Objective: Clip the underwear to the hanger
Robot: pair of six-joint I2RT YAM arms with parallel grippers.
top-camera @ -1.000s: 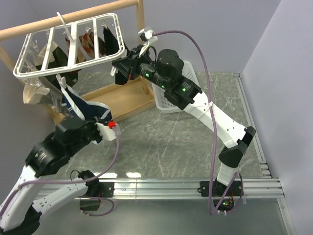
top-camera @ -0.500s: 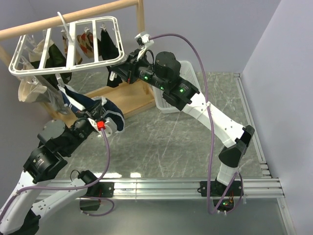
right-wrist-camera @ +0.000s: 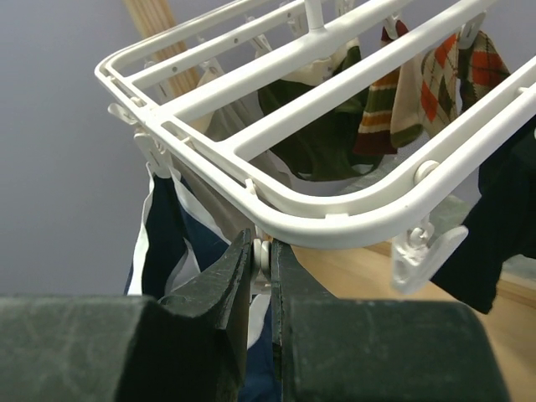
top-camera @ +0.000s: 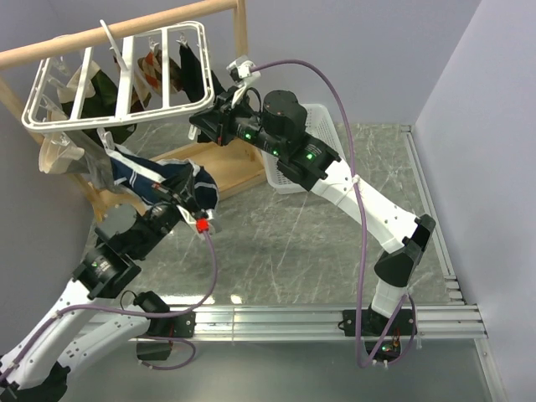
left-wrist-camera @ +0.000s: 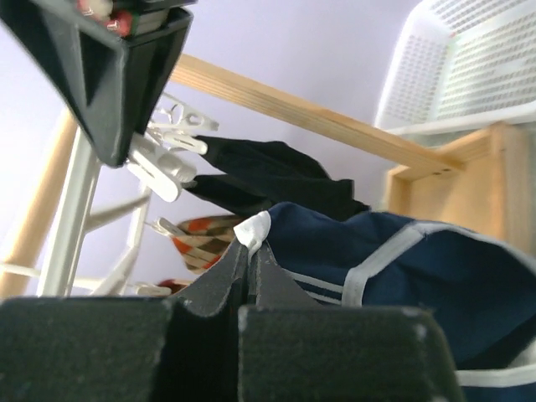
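Observation:
The navy underwear (top-camera: 146, 177) with white trim hangs stretched below the white grid hanger (top-camera: 126, 111). Its far-left corner is up near the middle of the hanger's near edge. My left gripper (top-camera: 186, 199) is shut on the white trim at the other end, seen pinched in the left wrist view (left-wrist-camera: 251, 237), with the navy cloth (left-wrist-camera: 402, 276) spreading right. My right gripper (top-camera: 199, 126) is at the hanger's near right corner, shut on a small white clip (right-wrist-camera: 262, 255) just under the hanger's rim (right-wrist-camera: 352, 213). The underwear (right-wrist-camera: 167, 226) hangs behind that clip.
The hanger hangs from a wooden rail (top-camera: 126, 25) on a stand with a wooden base (top-camera: 222, 167). Black garments (top-camera: 191, 71), patterned socks (right-wrist-camera: 419, 92) and a beige cloth (top-camera: 59, 155) hang from other clips. A white basket (top-camera: 322, 126) stands behind the right arm.
My left arm has swung rightward and carried the underwear's free end out to the right under the hanger. The hanger rocked slightly. My right gripper stayed at the hanger's corner.

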